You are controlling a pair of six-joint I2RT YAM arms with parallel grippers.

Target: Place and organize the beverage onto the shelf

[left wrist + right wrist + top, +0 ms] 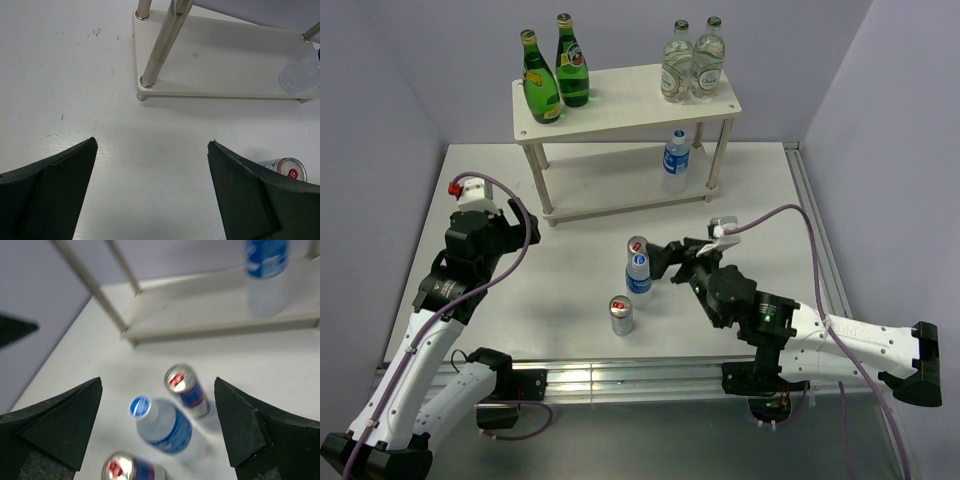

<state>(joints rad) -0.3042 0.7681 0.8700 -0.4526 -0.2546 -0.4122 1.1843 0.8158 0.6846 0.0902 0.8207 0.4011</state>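
Gaping wide, R tool (156,390) empty near water btl (167,427).

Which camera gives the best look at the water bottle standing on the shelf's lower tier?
Top external: the water bottle shows whole and sharp, cap to base. Left wrist catches only its clear base at the right edge. Right wrist shows its label and lower body, blurred, with the cap cut off.

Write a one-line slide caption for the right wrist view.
Open right gripper framing a blue-capped clear water bottle and two silver-blue cans, white shelf beyond.
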